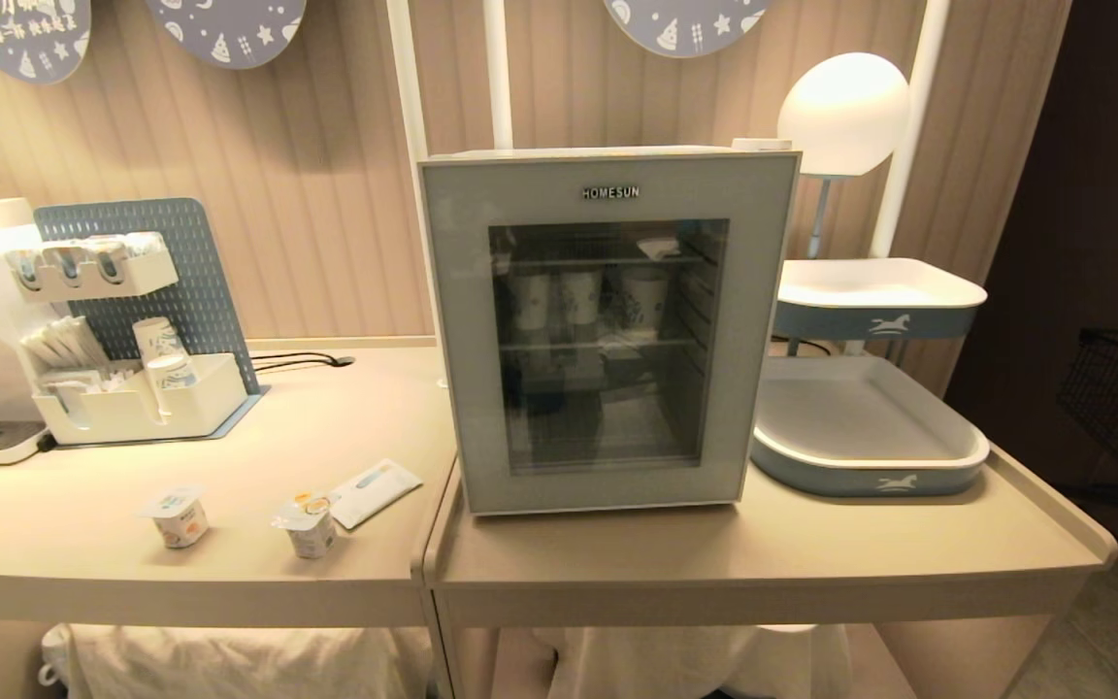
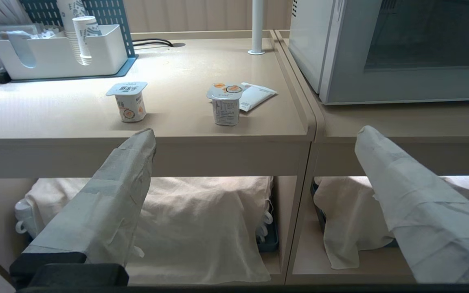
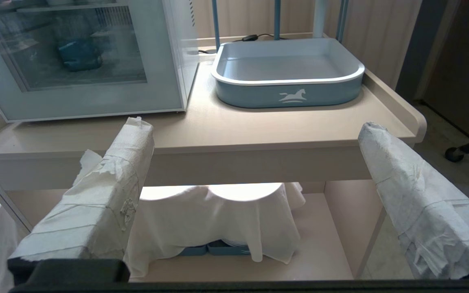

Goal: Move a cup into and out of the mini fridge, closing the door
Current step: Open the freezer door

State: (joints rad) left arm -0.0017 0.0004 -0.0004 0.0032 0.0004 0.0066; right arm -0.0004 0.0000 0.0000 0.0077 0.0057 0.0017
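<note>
Left claw (image 2: 255, 142) and right claw (image 3: 255, 134) both gape wide and empty, low before the desk (image 1: 763, 553) edge. Two cups (image 1: 179, 517) stand lower left of frame. Fridge (image 1: 608, 330) sits centre, door (image 1: 452, 340) shut, more cups (image 1: 580, 296) on its upper shelf.

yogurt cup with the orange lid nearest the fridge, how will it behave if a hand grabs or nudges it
The yogurt cup looks small, so probably light and easy to shove. It tapers towards its base under a wider foil lid, so a high push may tip it. Its thin-looking plastic wall would likely dent, and the lid could burst, under a hard squeeze.
</note>
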